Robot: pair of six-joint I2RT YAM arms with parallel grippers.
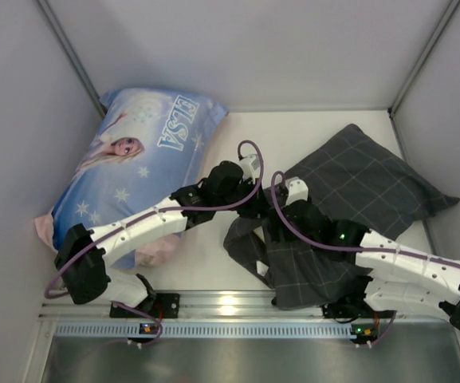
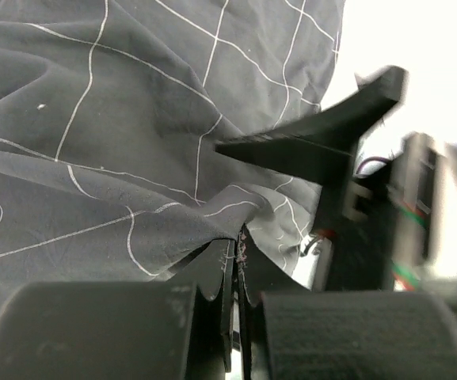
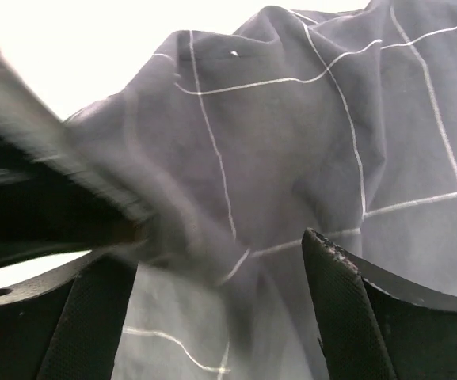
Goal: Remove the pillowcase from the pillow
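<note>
Pillowcase lies centre-right, loose end bunched at the near edge of the surface; bare room upper centre. Left claw clamped on a pillowcase fold, right claw apart over the fabric. ELSA pillow crowds upper left.

Dark grey pillowcase crossed by a thin white grid. Light blue ELSA pillow printed with a cartoon girl and white snowflakes. Cream table.

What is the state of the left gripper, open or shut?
Shut: the left gripper has its fingers together, pinching a fold of the pillowcase.
</note>
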